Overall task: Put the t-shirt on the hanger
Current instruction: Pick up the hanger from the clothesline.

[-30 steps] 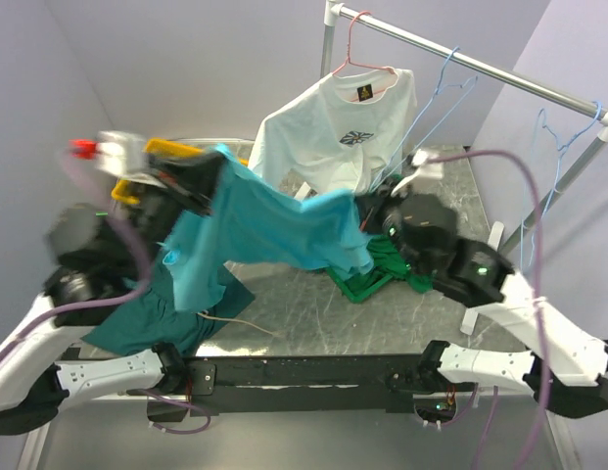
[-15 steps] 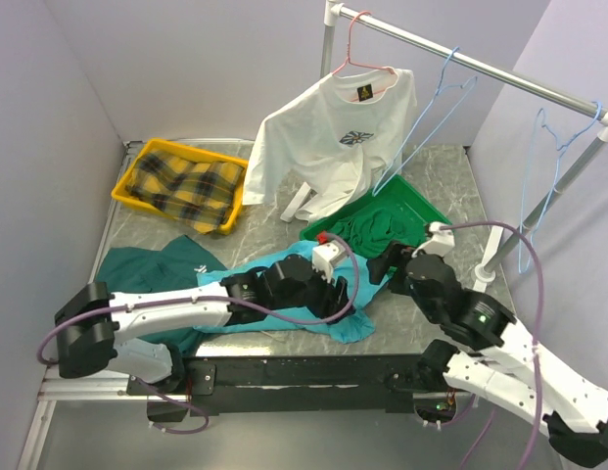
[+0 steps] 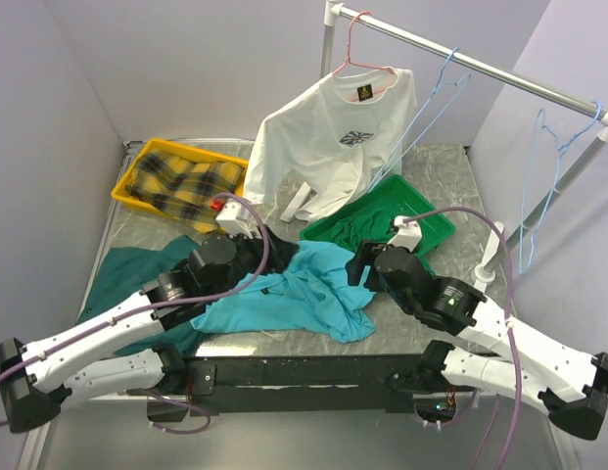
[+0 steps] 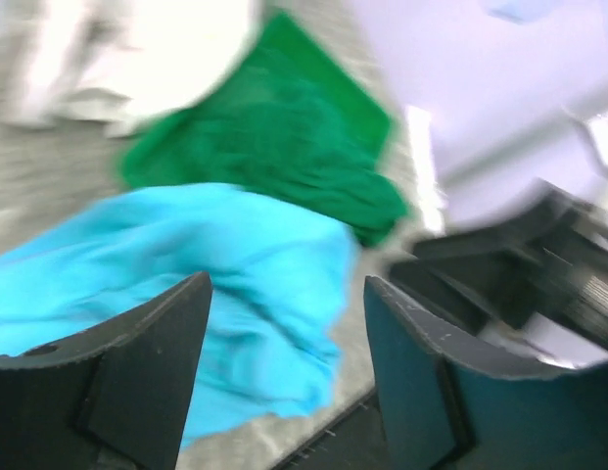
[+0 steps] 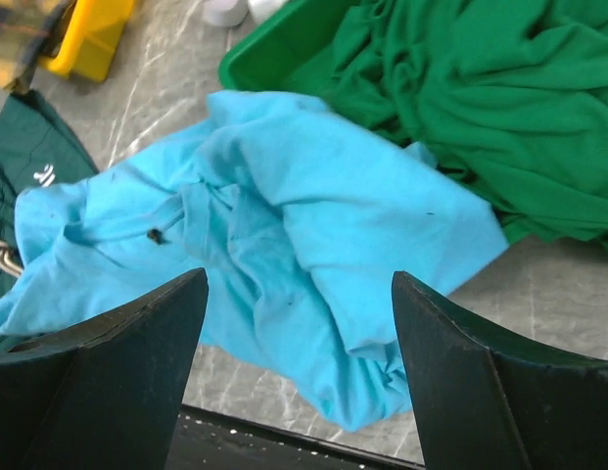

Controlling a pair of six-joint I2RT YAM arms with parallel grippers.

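Dropped since, one t-shirt (image 3: 304,299) lay crumpled, long axis left-right, left tool (image 4: 284,294) and right tool (image 5: 299,284) spread apart, two blue hangers (image 3: 448,69) hung.

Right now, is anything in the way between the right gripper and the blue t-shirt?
No, nothing visible. The right gripper hangs open above the crumpled t-shirt, with only air between them.

Turquoise t-shirt (image 3: 305,294) crumpled on table (image 3: 448,168), light-blue hanger (image 3: 444,80) on rail (image 3: 499,73)
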